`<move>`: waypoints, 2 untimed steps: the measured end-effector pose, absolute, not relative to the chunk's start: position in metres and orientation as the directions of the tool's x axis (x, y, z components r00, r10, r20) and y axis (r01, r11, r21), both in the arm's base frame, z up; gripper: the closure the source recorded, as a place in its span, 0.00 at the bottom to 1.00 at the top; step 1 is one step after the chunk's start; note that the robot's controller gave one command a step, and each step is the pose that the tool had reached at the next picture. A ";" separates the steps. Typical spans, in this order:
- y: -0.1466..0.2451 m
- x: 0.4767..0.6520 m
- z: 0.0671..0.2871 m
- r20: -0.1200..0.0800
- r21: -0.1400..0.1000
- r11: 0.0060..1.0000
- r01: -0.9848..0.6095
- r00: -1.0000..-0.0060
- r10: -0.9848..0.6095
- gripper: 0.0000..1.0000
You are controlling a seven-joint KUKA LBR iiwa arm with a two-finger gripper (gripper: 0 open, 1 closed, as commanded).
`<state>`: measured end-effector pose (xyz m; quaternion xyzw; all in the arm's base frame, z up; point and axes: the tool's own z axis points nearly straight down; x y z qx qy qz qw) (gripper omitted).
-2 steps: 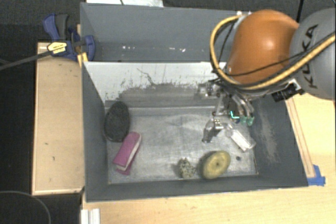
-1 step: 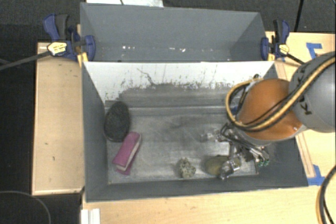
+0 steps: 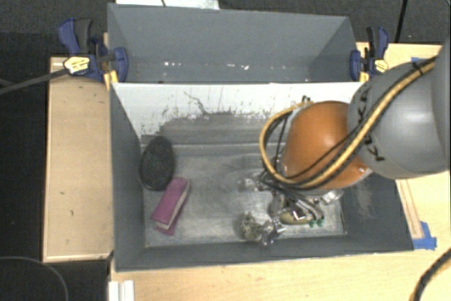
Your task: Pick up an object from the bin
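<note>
My gripper point(image 3: 290, 211) hangs low over the bin floor near the front wall, right of the middle, under the arm's orange cover. A small olive-grey crumpled lump point(image 3: 249, 226) lies on the floor just left of it, touching or almost touching its metal tip. The cover hides whether anything sits inside the gripper.
A dark oval pad point(image 3: 156, 162) leans against the left wall. A purple rectangular block point(image 3: 171, 204) lies just below it, near the front left corner. The arm and its looped cables cover the bin's right part.
</note>
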<state>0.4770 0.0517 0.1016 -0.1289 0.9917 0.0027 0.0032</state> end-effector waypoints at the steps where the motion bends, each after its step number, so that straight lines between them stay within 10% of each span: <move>1: -0.032 0.484 0.100 -0.005 -0.004 0.914 -0.406 -0.914 -0.406 0.00; 2: -0.051 0.494 0.070 -0.001 0.000 0.948 -0.320 -0.948 -0.320 0.00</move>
